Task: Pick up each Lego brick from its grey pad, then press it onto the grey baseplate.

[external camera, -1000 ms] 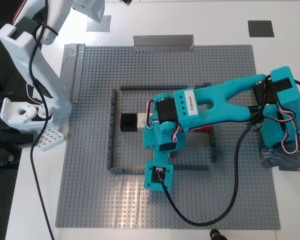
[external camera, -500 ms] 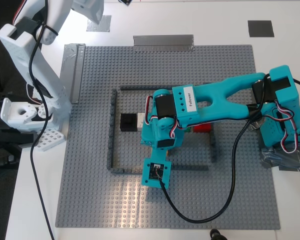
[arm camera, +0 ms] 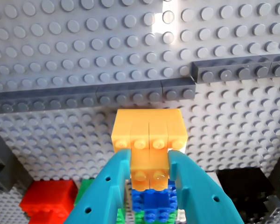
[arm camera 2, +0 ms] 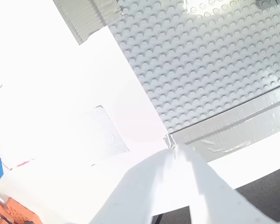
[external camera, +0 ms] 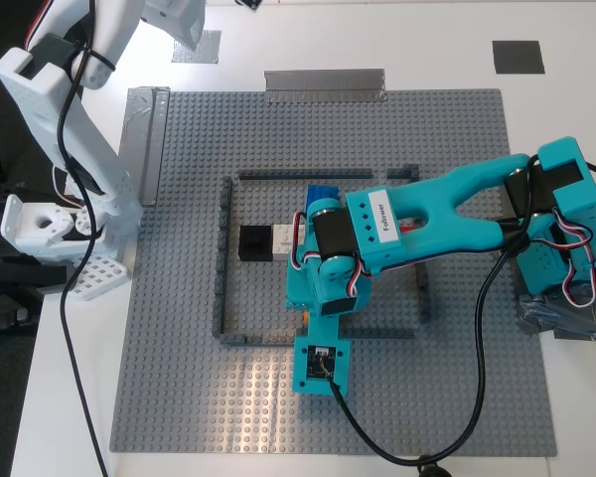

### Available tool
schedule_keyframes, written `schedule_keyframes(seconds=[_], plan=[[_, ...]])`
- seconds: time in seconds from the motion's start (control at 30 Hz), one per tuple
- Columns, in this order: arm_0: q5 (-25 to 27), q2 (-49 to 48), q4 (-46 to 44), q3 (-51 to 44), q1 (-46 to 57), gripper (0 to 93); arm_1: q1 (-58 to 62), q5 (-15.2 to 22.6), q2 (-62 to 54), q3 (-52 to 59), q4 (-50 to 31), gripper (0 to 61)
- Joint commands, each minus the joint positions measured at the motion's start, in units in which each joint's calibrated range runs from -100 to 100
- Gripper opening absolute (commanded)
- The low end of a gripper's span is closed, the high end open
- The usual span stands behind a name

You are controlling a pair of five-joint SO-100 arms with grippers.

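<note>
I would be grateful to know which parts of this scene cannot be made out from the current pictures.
- Exterior view: my first hand and its orange-yellow brick are hidden beneath the teal arm.
- Second wrist view: my second hand is washed out by glare, so its opening is unreadable.
- Exterior view: the light grey pad is partly covered by the white arm.

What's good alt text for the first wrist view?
My first gripper, teal, is closed on an orange-yellow Lego brick above the studded grey baseplate. A strip of the dark-grey frame crosses behind it; a blue brick, red brick and black brick sit below.
</note>
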Motion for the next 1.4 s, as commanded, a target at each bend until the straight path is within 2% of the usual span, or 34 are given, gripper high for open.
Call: schedule_keyframes(seconds=[0.0, 1.07, 1.23, 1.37], plan=[[-0.2, 0.1, 0.1, -1.8, 0.1, 0.0, 0.4, 0.1, -5.7, -2.4, 1.2, 0.2], [0.2, 0.3, 0.2, -1.8, 1.7, 0.0, 0.8, -0.2, -9.5, 3.5, -0.7, 0.2], [0.2, -0.2, 0.2, -1.8, 1.7, 8.5, 0.9, -0.1, -9.9, 3.9, -0.9, 0.2], [0.2, -0.4, 0.3, -2.0, 1.7, 10.5, 1.1, 0.1, -9.9, 4.2, -0.9, 0.2]])
